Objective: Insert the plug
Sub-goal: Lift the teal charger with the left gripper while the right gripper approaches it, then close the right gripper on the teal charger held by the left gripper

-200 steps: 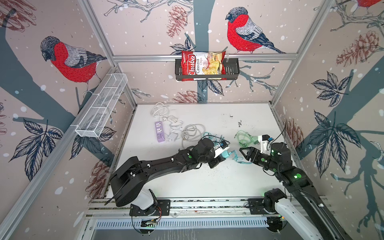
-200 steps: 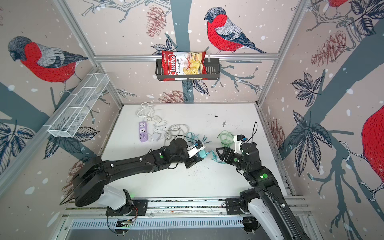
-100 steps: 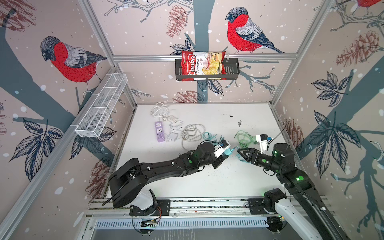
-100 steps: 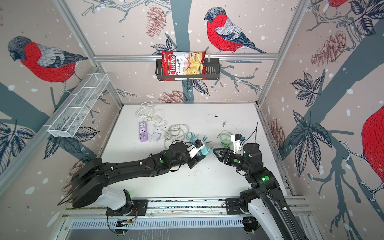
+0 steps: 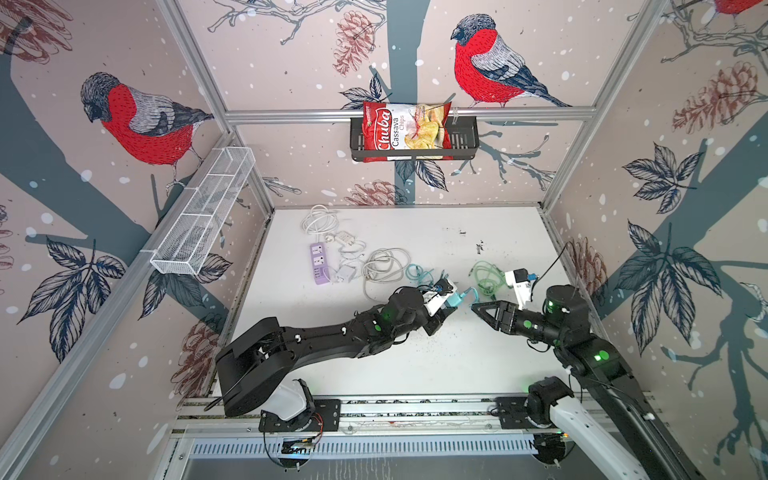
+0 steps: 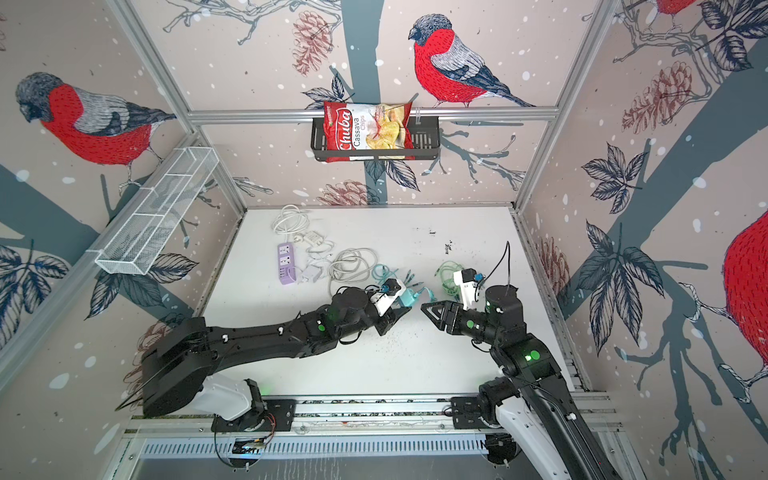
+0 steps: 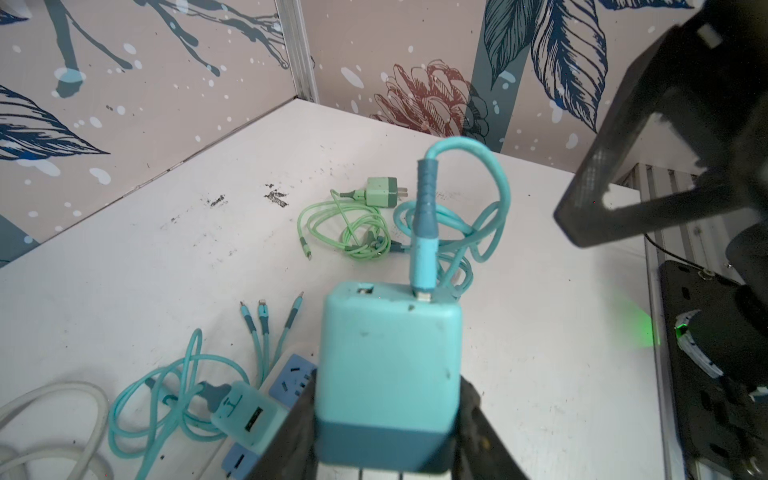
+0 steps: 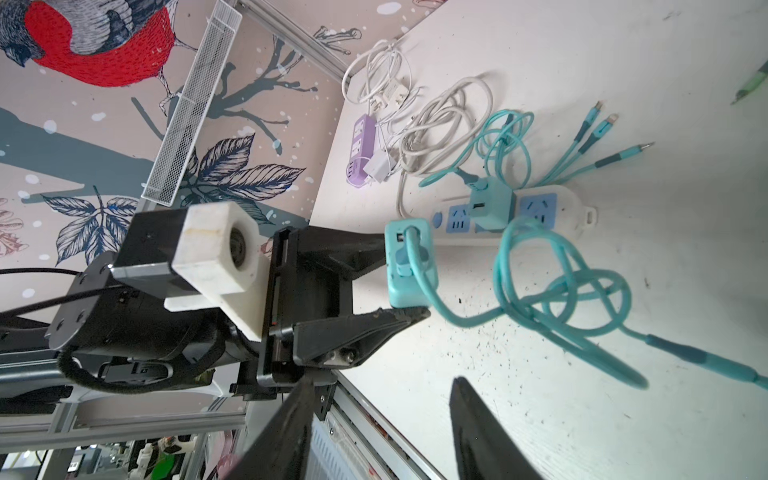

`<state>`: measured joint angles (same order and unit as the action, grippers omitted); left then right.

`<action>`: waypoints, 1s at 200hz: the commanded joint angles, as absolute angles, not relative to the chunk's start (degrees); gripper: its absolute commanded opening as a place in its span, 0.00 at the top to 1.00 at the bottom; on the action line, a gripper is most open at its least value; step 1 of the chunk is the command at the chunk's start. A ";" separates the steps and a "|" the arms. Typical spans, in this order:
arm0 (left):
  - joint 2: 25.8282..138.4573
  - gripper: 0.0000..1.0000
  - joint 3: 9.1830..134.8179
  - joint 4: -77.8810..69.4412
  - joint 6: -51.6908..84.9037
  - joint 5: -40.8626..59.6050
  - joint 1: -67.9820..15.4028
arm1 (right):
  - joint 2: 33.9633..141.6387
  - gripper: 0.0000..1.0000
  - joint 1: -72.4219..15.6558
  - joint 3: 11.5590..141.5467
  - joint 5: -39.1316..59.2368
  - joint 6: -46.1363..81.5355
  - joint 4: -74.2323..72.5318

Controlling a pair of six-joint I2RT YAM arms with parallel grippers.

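Your left claw (image 5: pixel 451 306) is clamped on the teal charger (image 7: pixel 390 365), one finger on each side of its body. The charger's darker teal base sits back toward the claw. You hold the charger near the middle of the tabletop (image 5: pixel 415 365), a little right of centre. Its prongs are hidden by the claw.

A teal cable (image 7: pixel 424 232) is plugged into one of the two ports on the charger's outer face. From there it arcs away and falls in loose loops onto the tabletop to the right.

The white power strip (image 8: pixel 561 208) with blue sockets lies just beside the held charger, on its far side. A second teal charger (image 8: pixel 492 203) is plugged into it, with blue sockets on either side.

Your right claw (image 5: pixel 478 308) is to the right of the held charger, tips pointing left at it and not touching it. Its fingers (image 8: pixel 478 428) stand apart with nothing between them.

A green charger (image 7: pixel 382 191) lies with its coiled green cable on the far side of the right claw. At the far left of the tabletop lie a purple power strip (image 5: pixel 318 262) and white cables (image 5: pixel 384 266).

The only writing you can read is on the red chips bag (image 5: pixel 405 126), which says "Chuba Cassava Chips". It stands in the black basket (image 5: pixel 465 141) on the far wall.
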<state>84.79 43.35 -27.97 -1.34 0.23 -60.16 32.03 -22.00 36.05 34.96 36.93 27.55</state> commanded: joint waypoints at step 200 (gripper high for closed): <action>82.90 0.77 33.89 -46.28 -2.79 3.43 -59.68 | 56.31 0.53 -31.30 50.21 28.87 22.27 30.34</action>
